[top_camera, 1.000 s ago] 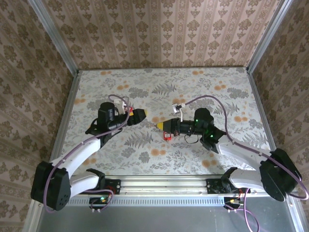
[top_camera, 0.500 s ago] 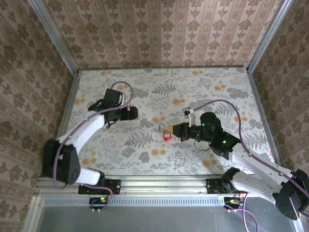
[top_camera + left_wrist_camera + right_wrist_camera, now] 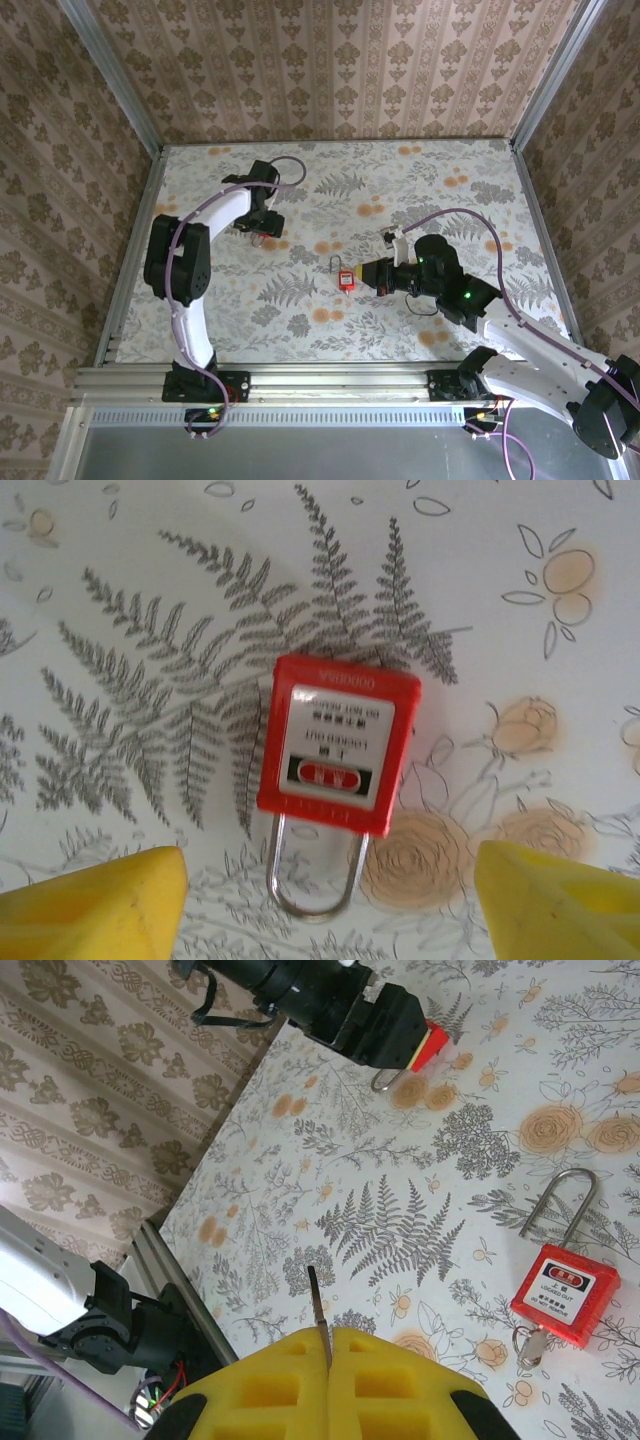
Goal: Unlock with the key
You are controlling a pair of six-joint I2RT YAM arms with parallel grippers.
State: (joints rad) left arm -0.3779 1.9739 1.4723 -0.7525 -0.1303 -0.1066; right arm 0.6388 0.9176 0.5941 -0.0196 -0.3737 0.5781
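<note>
A red padlock (image 3: 345,277) lies flat mid-table, its steel shackle toward the far side; the right wrist view shows it (image 3: 565,1290) with small keys hanging at its body. Just right of it, my right gripper (image 3: 368,272) (image 3: 325,1332) is shut on a key, whose thin metal blade (image 3: 318,1310) sticks out between the yellow pads. A second red padlock (image 3: 340,745) (image 3: 432,1045) lies to the left. Over it hangs my left gripper (image 3: 263,220) (image 3: 330,892), open, one yellow fingertip (image 3: 95,905) on each side of the shackle (image 3: 315,880) and clear of it.
The floral table (image 3: 440,180) is walled by patterned panels with a metal rail (image 3: 330,380) along the near edge. The left arm (image 3: 175,265) stretches up the left side. The right arm's cable (image 3: 450,215) loops above its wrist.
My left arm has come down over the second padlock, and its jaws have narrowed a little. The right gripper has drawn back right of the middle padlock, key still held.
</note>
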